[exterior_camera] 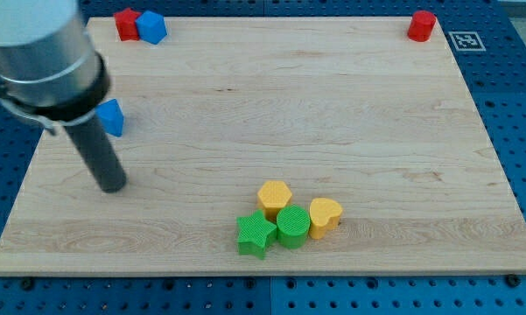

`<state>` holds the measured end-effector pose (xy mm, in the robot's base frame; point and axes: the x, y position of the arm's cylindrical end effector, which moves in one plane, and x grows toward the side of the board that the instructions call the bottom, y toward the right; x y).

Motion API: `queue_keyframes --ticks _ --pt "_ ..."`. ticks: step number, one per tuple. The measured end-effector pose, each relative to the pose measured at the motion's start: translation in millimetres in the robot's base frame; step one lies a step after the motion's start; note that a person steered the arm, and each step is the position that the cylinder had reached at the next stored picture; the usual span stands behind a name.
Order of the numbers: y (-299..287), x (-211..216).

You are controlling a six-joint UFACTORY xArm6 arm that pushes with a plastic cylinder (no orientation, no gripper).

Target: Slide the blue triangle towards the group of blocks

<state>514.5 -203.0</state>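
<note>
Blue triangle (113, 117) half hidden; orientation unclear; my tip (112, 185) below.

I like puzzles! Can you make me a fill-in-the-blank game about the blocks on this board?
1. My tip sits just below the ___ triangle.
2. The green star touches the green ___.
3. The group near the view's bottom has ___ blocks.
4. Alone in the top right corner sits a ___ block.

Missing words: blue; cylinder; four; red
</note>
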Motion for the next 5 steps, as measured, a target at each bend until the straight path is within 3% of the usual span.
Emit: queue_keyframes --ticks 3,4,5 --pt "-68 -76" --pt "-68 -112" --pt "-45 -110"
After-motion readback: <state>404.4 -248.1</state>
